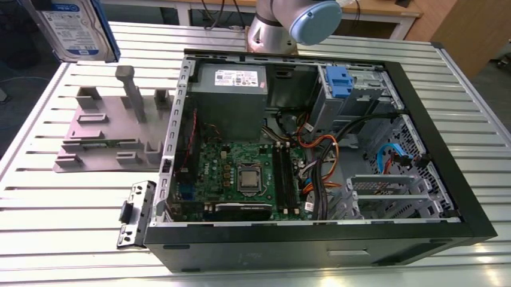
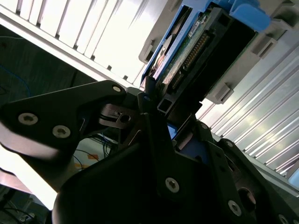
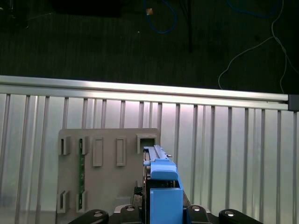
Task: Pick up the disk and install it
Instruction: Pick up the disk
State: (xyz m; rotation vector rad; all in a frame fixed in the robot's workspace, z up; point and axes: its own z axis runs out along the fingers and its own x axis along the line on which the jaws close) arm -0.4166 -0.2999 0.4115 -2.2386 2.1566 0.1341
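I hold the disk (image 1: 73, 28) clamped in the gripper (image 3: 161, 215), raised above the stand (image 1: 88, 128); fitting it into the computer case (image 1: 303, 242) remains.

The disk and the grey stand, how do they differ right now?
The disk is up in the air, clamped in the gripper; the grey stand lies flat on the table. The disk carries a white-and-blue label and a blue bracket; the grey stand is plain grey with upright posts. Both sit to the exterior view's left of the open computer case.
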